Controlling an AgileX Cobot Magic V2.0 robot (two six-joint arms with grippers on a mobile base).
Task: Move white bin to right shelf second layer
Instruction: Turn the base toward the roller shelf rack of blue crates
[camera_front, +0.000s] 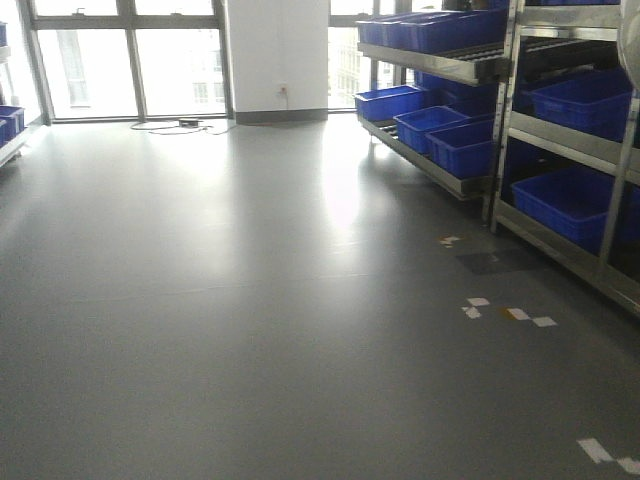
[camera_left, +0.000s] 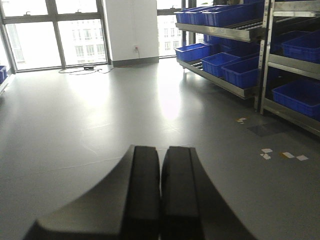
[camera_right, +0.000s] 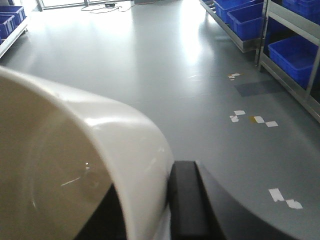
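White bin (camera_right: 75, 165) wall sits clamped in right gripper (camera_right: 146, 200); left gripper (camera_left: 161, 156) pressed together, holding nothing

**Held off the floor: the white bin (camera_right: 75, 150)**

Cream and glossy with a rounded wall, it fills the right wrist view, tilted, its wall pinched in the right gripper (camera_right: 167, 210). The right shelf second layer (camera_front: 440, 62), sloping steel with roller tracks, stands well apart.

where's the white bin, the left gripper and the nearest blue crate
white bin (camera_right: 115, 135): right wrist view, on its glossy curved wall
left gripper (camera_left: 161, 150): left wrist view, at the seam of the shut jaws
nearest blue crate (camera_front: 565, 210): front view, on its front wall
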